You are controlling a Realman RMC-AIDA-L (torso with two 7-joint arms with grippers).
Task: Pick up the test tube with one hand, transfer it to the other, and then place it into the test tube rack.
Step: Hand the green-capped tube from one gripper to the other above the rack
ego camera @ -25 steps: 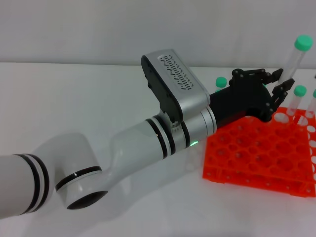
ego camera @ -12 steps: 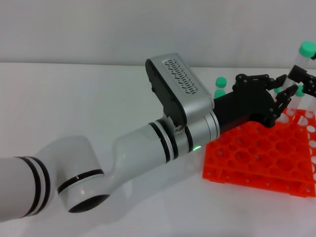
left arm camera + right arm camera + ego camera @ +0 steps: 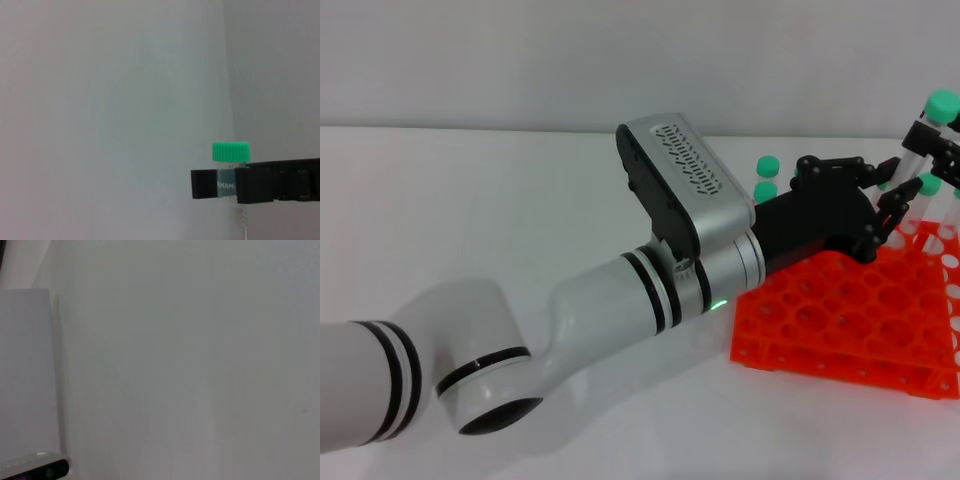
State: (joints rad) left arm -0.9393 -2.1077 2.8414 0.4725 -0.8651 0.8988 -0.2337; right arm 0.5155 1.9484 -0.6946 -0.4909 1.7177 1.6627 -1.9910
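Handover point, above far right corner of the orange rack (image 3: 850, 315). Test tube (image 3: 920, 160) is up in the air, near upright w/ slight tilt, green cap on top, over the rack's back rows. Right gripper (image 3: 932, 140) (only dark fingers show at frame edge) is closing on tube just under the cap; left wrist view confirms it, black fingers (image 3: 250, 184) across the clear wall right below the cap. Left gripper (image 3: 885, 190), on the silver-white banded arm, sits lower, holding the tube by its mid section. Other green-capped tubes (image 3: 767, 166) stand in the rack behind the left arm. Handling, my read: tube is light, stiff, thin-walled plastic, smooth and round so prob. slippery and apt to pivot in a two-point pinch. Grip near the cap is good: the cap's lip stops down-slip and lower length stays free for a hole. Firm squeeze ok, no crushing. Keep it vertical when lowering; tip catching the grid edge is the risk.
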